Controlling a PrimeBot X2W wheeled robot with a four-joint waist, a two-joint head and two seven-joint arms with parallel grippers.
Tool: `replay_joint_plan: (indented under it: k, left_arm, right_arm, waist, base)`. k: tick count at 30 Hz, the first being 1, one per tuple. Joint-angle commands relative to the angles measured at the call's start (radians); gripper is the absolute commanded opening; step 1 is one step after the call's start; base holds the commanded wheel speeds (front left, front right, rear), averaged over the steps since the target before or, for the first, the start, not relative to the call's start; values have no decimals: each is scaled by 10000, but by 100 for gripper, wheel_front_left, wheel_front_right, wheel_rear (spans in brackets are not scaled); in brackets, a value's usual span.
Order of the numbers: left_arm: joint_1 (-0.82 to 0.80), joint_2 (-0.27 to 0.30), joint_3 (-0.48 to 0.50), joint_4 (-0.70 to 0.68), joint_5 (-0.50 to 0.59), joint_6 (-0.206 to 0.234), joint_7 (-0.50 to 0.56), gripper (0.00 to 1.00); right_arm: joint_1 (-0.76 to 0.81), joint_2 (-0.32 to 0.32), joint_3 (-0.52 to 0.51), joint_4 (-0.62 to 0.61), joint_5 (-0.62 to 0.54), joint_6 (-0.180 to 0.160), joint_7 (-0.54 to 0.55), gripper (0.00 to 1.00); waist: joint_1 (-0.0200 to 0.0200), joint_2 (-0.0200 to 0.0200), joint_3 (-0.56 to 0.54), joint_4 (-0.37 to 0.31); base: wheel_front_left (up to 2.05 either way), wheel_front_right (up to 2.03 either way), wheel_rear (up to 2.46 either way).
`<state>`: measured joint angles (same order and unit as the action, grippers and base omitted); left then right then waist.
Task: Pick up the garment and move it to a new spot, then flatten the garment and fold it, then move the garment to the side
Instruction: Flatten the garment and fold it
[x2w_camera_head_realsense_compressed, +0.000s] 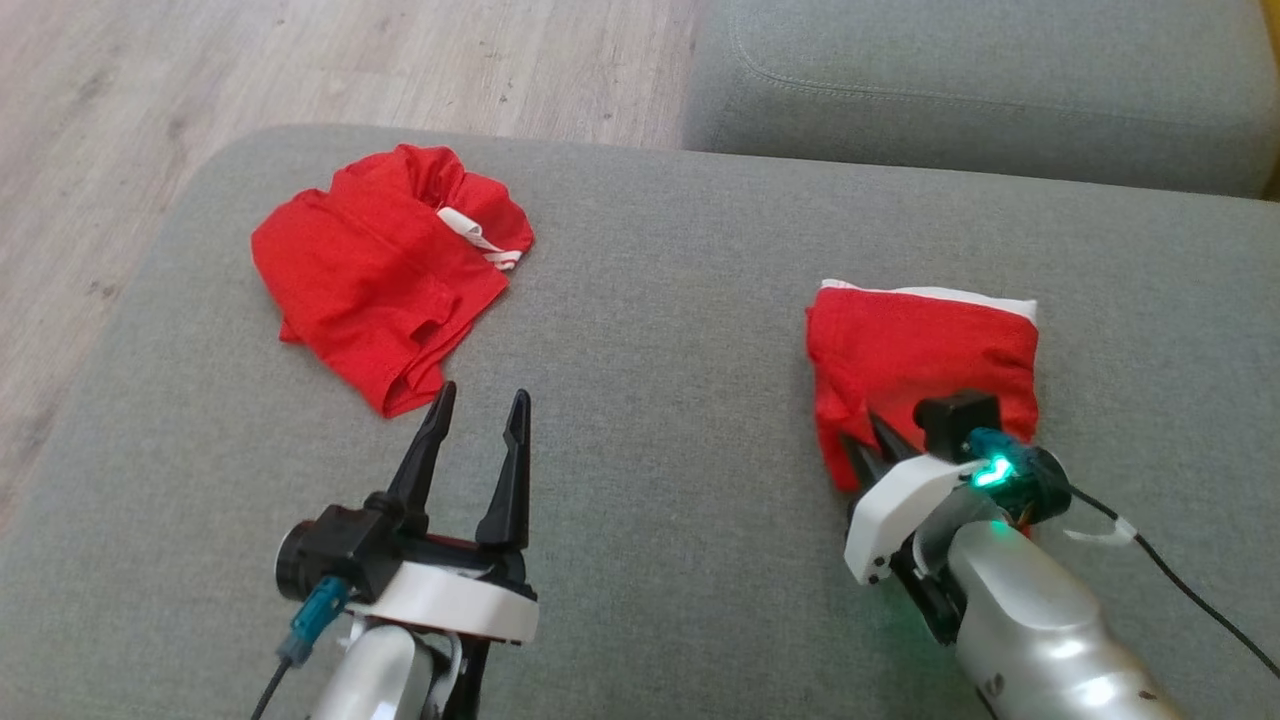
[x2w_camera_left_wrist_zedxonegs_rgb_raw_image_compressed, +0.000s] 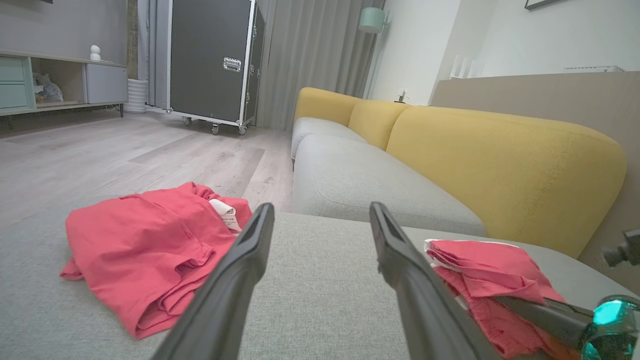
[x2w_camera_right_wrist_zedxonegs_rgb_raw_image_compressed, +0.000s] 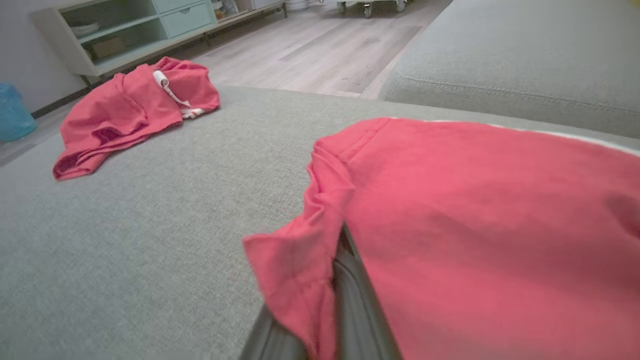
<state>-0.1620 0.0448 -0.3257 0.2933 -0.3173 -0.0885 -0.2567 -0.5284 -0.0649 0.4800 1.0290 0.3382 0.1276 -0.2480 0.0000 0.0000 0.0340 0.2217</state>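
Leaves crumpled red garment (x2w_camera_head_realsense_compressed: 385, 270) lying loose at left of grey cushion (x2w_camera_head_realsense_compressed: 660, 420). Holds left gripper (x2w_camera_head_realsense_compressed: 483, 392) near it, fingers spread wide, empty. Pinches near corner of folded red garment (x2w_camera_head_realsense_compressed: 925, 345) at right, right gripper (x2w_camera_head_realsense_compressed: 872, 440) fingers closed tight on cloth. Risks dragging one layer and spoiling the fold by pulling from a single corner.

In my right wrist view the folded red garment (x2w_camera_right_wrist_zedxonegs_rgb_raw_image_compressed: 475, 225) runs off the right and bottom edges. Its near hem is blurred, and cloth covers the tips of the closed right pincer (x2w_camera_head_realsense_compressed: 872, 445). In my left wrist view, one finger (x2w_camera_left_wrist_zedxonegs_rgb_raw_image_compressed: 415, 280) of the left pincer (x2w_camera_left_wrist_zedxonegs_rgb_raw_image_compressed: 321, 207) hides the garment's near corner. The objects on the far shelf (x2w_camera_left_wrist_zedxonegs_rgb_raw_image_compressed: 47, 90) are too small to tell.
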Motion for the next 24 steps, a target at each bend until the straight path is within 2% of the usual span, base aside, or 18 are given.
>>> replay_joint_plan:
  k: [1,2,7,10,13,15,19,24]
  left_arm:
    - [-268,55,332,-306,-23,29,-51,100]
    - [-269,55,348,-304,-28,40,-51,100]
    - [-267,55,404,-295,-35,65,-51,100]
    - [-242,54,492,-337,-28,76,-51,100]
    - [-226,54,622,-434,5,79,-51,100]
    - [-213,54,747,-547,-5,96,-51,100]
    - [-180,54,996,-804,5,129,-51,100]
    - [-122,54,1171,-1001,54,108,-51,100]
  right_arm:
    - [-435,137,334,-75,-115,31,-137,45]
    - [-451,138,486,173,-211,31,-128,100]
    - [-450,142,1309,304,-173,31,-132,100]
    - [-364,144,1806,-178,252,31,-134,100]
    - [-315,143,1765,-1006,624,31,-135,100]
    - [-295,-19,1244,-1797,611,31,-135,100]
    - [204,-457,-466,-3462,-352,31,-136,100]
    - [1397,-338,-2562,-5185,-1840,31,-136,100]
  waist:
    - [0,0,17,-43]
    - [0,0,14,-83]
    - [0,0,-60,-309]
    - [0,0,-134,-595]
    - [0,0,-201,-949]
    - [0,0,-231,-1209]
    - [0,0,-252,-1720]
    - [0,0,-320,-2204]
  base:
    - [0,0,0]
    - [0,0,0]
    - [0,0,0]
    - [0,0,0]
    - [0,0,0]
    - [0,0,0]
    - [0,0,0]
    - [0,0,0]
